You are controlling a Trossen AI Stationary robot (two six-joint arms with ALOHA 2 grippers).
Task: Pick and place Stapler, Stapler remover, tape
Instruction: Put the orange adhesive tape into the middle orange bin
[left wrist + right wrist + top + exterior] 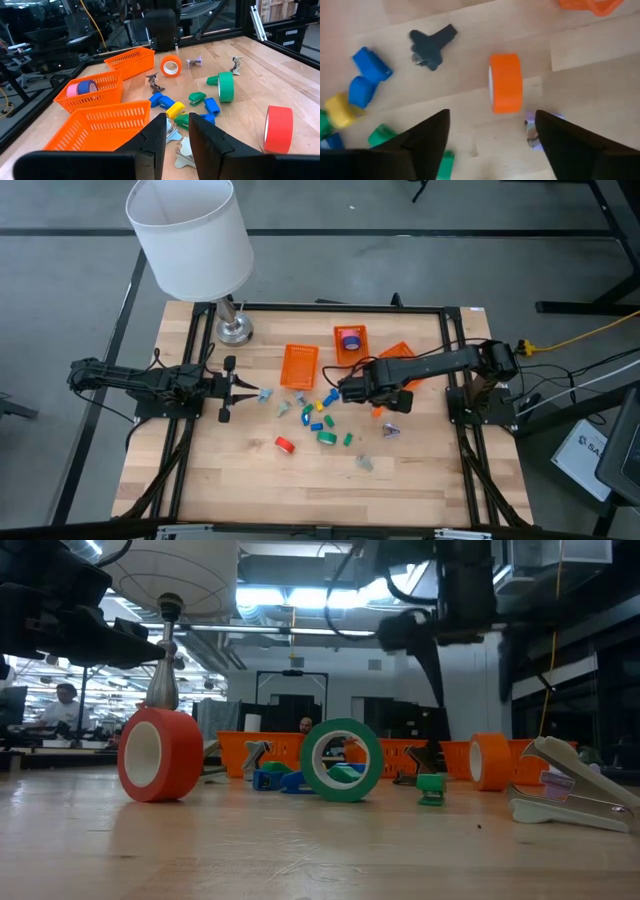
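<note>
Tabletop (420, 480): lamp (190, 235) stands beside orange baskets (299, 365).

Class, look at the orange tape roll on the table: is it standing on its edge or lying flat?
Standing on edge. The orange tape roll shows its round open face sideways in the left wrist view, and the low view shows it upright on the table.

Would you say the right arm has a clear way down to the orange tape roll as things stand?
Probably yes: the right gripper hangs open just above the orange tape roll, which stands on edge with bare wood around it; only a small stapler remover lies nearby.
</note>
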